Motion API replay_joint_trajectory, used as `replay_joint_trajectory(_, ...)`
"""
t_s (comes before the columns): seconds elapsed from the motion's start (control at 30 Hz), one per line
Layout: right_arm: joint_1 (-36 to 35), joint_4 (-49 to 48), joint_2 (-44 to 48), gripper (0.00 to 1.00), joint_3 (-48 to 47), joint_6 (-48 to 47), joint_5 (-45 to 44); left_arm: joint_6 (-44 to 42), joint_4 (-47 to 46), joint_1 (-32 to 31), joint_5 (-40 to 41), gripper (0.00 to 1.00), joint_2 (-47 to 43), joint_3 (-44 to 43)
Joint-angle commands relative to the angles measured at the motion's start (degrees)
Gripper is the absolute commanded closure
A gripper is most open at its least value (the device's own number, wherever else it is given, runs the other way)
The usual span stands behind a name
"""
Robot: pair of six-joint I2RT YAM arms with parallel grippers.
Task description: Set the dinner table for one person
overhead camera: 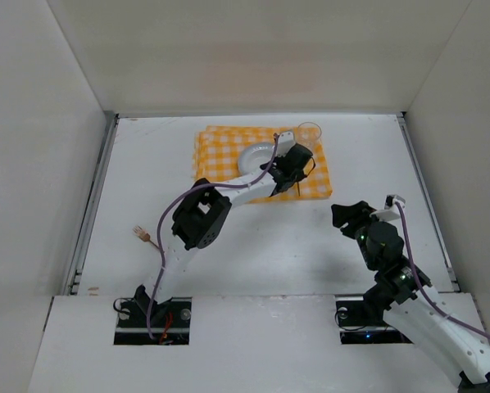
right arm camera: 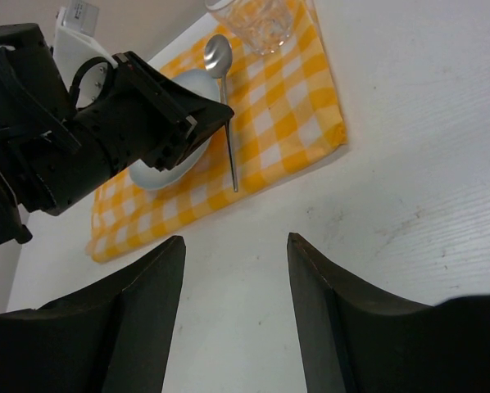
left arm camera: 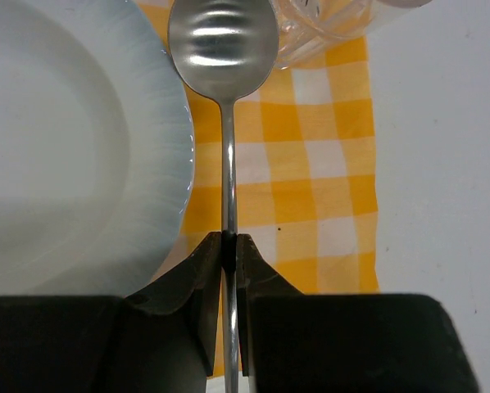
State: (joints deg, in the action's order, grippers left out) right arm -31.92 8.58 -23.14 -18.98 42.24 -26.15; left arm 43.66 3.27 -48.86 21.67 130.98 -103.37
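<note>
The dinner table (overhead camera: 269,254) is a large white surface. An orange-and-white checked mat (overhead camera: 220,151) lies at its far middle, with a white plate (overhead camera: 257,155) on it and a clear glass (overhead camera: 309,133) at its far right corner. My left gripper (overhead camera: 290,168) is shut on the handle of a metal spoon (left arm camera: 221,41). It holds the spoon low over the mat (left arm camera: 310,164), just right of the plate (left arm camera: 65,147), with the bowl end toward the glass (left arm camera: 319,24). My right gripper (right arm camera: 235,241) is open and empty over bare table (right arm camera: 409,164), near of the mat (right arm camera: 294,106).
A small fork-like utensil (overhead camera: 142,236) lies on the table at the left, beside the left arm. Metal edge strips and white walls bound the table on the left, right and far sides.
</note>
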Motion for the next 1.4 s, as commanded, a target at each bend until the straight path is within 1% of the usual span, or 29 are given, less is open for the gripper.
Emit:
replay_joint_trajectory(0.0,-0.3,-1.0,-0.4,0.41,-0.4,-0.5,0.0,-0.2,-0.4,0.5,-2.9,0.99,0.3,-4.9)
replay_joint_trajectory(0.13,-0.3,-1.3,-0.7,0.41,-0.2,-0.5,0.5,-0.6,0.7,0.8,-4.5,0.99,3.2,-7.6)
replay_joint_trajectory(0.27,-0.3,-1.9,-1.0,0.41,0.2,-0.5,0.9,-0.5,0.7,1.0,-4.2,0.97,4.7,-8.4)
replay_joint_trajectory(0.4,-0.4,-1.9,-1.2,0.41,0.1,-0.7,1.1,-0.2,0.7,0.9,-2.3,0.87,4.5,-8.2)
replay_joint_trajectory(0.43,-0.4,-1.9,-1.2,0.41,0.1,-0.7,1.1,-0.6,0.7,0.7,-1.9,0.83,4.0,-8.1)
replay_joint_trajectory(0.6,-0.4,-2.4,-1.2,0.41,0.2,-0.8,1.1,-1.6,0.6,0.1,-0.2,0.73,1.1,-6.1)
replay_joint_trajectory(0.67,-0.4,-2.5,-1.2,0.41,0.2,-0.8,1.1,-2.1,-0.1,-0.3,0.1,0.71,-1.4,-3.8)
replay_joint_trajectory(0.77,-0.5,-2.5,-1.1,0.42,0.3,-0.8,1.1,-4.0,-1.7,-1.4,1.4,0.7,-6.9,0.3)
replay_joint_trajectory(0.8,-0.6,-2.5,-0.9,0.43,0.3,-0.8,1.1,-4.8,-2.5,-1.8,1.9,0.71,-9.3,2.0)
replay_joint_trajectory(0.87,-0.7,-2.6,-0.9,0.49,0.3,-0.8,1.2,-6.6,-4.1,-2.9,2.9,0.72,-15.1,6.2)
replay_joint_trajectory(0.93,-1.2,-3.0,-1.6,0.6,0.3,-0.8,1.6,-8.1,-5.0,-3.6,4.7,0.75,-20.7,10.9)
replay_joint_trajectory(1.0,-1.8,-3.4,-3.6,0.72,-0.3,-0.8,2.9,-8.0,-5.2,-3.6,6.8,0.83,-27.7,17.7)
replay_joint_trajectory(1.03,-2.3,-3.8,-4.9,0.77,-0.7,-0.8,3.6,-7.5,-5.0,-3.2,7.8,0.88,-31.3,21.9)
replay_joint_trajectory(1.07,-3.1,-4.5,-6.4,0.79,-1.0,-0.8,4.3,-6.7,-4.7,-2.9,9.3,0.91,-35.0,26.3)
replay_joint_trajectory(1.17,-7.0,-8.3,-12.2,0.79,-1.5,-1.2,5.1,-2.6,-1.2,0.0,13.6,0.93,-46.2,40.5)
replay_joint_trajectory(1.23,-9.9,-10.7,-17.0,0.76,-2.4,-2.3,4.7,0.9,4.0,2.9,16.4,0.9,-53.4,48.8)
replay_joint_trajectory(1.3,-12.9,-13.3,-22.2,0.69,-3.3,-3.7,4.6,4.2,10.3,5.7,18.2,0.8,-59.6,55.4)
replay_joint_trajectory(1.33,-14.4,-14.5,-24.7,0.65,-4.0,-4.6,4.4,6.7,15.0,8.4,18.9,0.73,-63.5,59.5)
replay_joint_trajectory(1.37,-15.5,-15.3,-26.4,0.62,-4.6,-5.0,4.4,8.1,17.6,9.8,18.9,0.7,-65.5,61.6)
